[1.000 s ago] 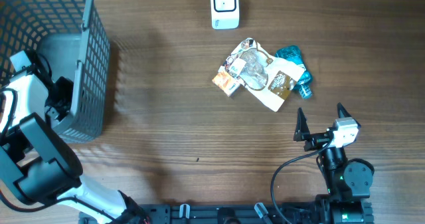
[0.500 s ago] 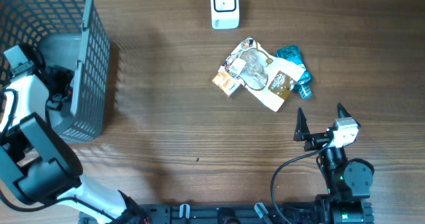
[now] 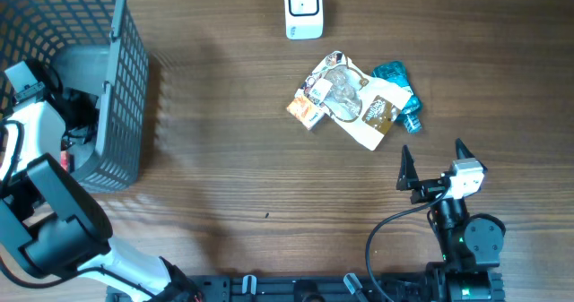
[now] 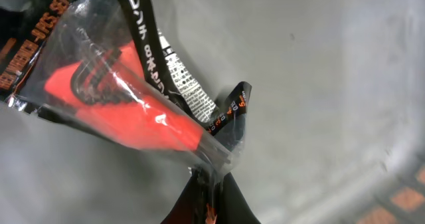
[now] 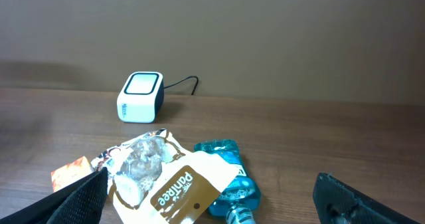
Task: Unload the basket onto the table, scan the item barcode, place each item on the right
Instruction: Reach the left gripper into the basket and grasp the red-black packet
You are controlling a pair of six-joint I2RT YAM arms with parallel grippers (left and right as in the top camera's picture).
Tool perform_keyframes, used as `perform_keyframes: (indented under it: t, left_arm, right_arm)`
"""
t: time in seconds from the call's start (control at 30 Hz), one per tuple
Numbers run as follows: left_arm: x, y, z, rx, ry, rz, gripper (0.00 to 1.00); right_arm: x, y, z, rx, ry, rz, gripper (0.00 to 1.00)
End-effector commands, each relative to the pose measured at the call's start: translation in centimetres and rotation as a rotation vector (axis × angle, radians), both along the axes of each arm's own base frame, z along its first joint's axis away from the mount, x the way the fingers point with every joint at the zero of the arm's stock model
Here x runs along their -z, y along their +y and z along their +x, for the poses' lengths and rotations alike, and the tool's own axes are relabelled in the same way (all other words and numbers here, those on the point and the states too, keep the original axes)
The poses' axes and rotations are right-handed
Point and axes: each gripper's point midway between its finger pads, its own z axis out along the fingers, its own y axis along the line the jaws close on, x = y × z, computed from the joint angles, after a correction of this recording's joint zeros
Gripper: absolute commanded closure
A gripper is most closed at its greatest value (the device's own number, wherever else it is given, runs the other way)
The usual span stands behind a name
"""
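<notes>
Cellophane packet [image 4: 126,84], clear with an orange item inside and a black lettered strip down one side, lay on the grey floor of the mesh basket [image 3: 126,87] at the far left corner of the bench [image 3: 233,159]. The left end effector [image 4: 211,196] was clamped shut on one crinkled corner of it, where the film bunched between the jaws. A white panel of fine print sat beside the black strip; whether that was the barcode was too blurred to tell.

The pinch looked thin, on film only, so the lift would likely go best slow and straight up, clear of the basket wall, with the packet hanging free before any turn. The printed panel would then need to face the white scanner [image 3: 303,9] at the middle of the far edge, held flat enough that the film did not glare or fold over the code.

Between basket and scanner lay bare wood. A tan snack pouch [image 3: 359,105], a blue bottle [image 3: 399,82] and a small orange box [image 3: 305,112] were heaped right of centre. The right end effector [image 3: 434,150] hovered wide open and empty toward the near right corner.
</notes>
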Motion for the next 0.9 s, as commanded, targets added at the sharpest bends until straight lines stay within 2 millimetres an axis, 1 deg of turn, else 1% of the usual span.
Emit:
perform_keyframes:
  t: [0.0,0.07,0.17,0.23,0.27,0.37,0.43,0.47,0.5,0.53,0.57,0.6,0.63,0.67,0.73,0.77,0.8,0.83,0.87]
  left_arm:
    - [-2.7,-2.0,0.5,0.043,-0.085,-0.078,0.96]
    - [-3.9,-3.4,0.9,0.081,-0.117,-0.101,0.96]
    - [-6.0,-6.7,1.7,0.162,-0.161,-0.129,0.96]
    - [-7.7,-9.3,2.3,0.231,-0.189,-0.111,0.96]
    - [-8.5,-10.2,2.5,0.252,-0.200,-0.077,0.96]
    - [-9.9,-9.7,2.1,0.233,-0.183,0.050,0.96]
    - [-10.3,-8.8,1.8,0.206,-0.174,0.101,0.96]
    - [-10.2,-8.0,1.6,0.184,-0.161,0.130,0.81]
    - [-10.1,-7.4,1.4,0.167,-0.148,0.149,0.50]
    - [-10.0,-7.0,1.3,0.157,-0.143,0.159,0.26]
    - [-10.0,-6.7,1.2,0.148,-0.135,0.175,0.17]
    - [-10.0,-6.1,1.0,0.136,-0.120,0.203,0.10]
    - [-9.9,-5.2,0.7,0.168,-0.081,0.277,0.06]
    - [-9.6,-4.6,0.4,0.248,-0.037,0.343,0.06]
    - [-8.7,-4.2,0.0,0.394,0.033,0.402,0.06]
    - [-7.6,-3.6,-0.4,0.479,0.086,0.423,0.06]
    - [-7.0,-3.3,-0.6,0.516,0.111,0.429,0.07]
    - [-6.0,-2.7,-0.9,0.570,0.150,0.436,0.10]
    - [-5.0,-2.1,-1.1,0.620,0.184,0.441,0.10]
  right_arm:
    - [-0.2,-0.2,0.0,0.007,-0.008,0.004,0.00]
    - [-0.2,-0.2,0.0,0.007,-0.008,0.004,0.00]
    - [-0.2,-0.2,0.0,0.007,-0.008,0.005,0.00]
    - [-0.2,-0.2,0.0,0.007,-0.008,0.005,0.00]
    - [-0.2,-0.2,0.0,0.007,-0.008,0.005,0.00]
    - [-0.2,-0.2,0.0,0.007,-0.008,0.005,0.00]
    - [-0.2,-0.2,0.0,0.007,-0.008,0.005,0.00]
    - [-0.2,-0.2,0.0,0.007,-0.008,0.004,0.00]
    - [-0.2,-0.2,0.0,0.007,-0.008,0.005,0.00]
    - [-0.2,-0.2,0.0,0.007,-0.008,0.005,0.00]
    - [-0.2,-0.2,0.0,0.007,-0.008,0.004,0.00]
    - [-0.2,-0.2,0.0,0.007,-0.008,0.005,0.00]
    - [-0.2,-0.2,0.0,0.007,-0.008,0.005,0.00]
    - [-0.2,-0.2,0.0,0.007,-0.008,0.004,0.00]
    - [-0.2,-0.2,0.0,0.007,-0.008,0.005,0.00]
    - [-0.2,-0.2,0.0,0.007,-0.008,0.005,0.00]
    - [-0.2,-0.2,0.0,0.007,-0.008,0.005,0.00]
    - [-0.2,-0.2,0.0,0.007,-0.008,0.004,0.00]
    - [-0.2,-0.2,0.0,0.007,-0.008,0.004,0.00]
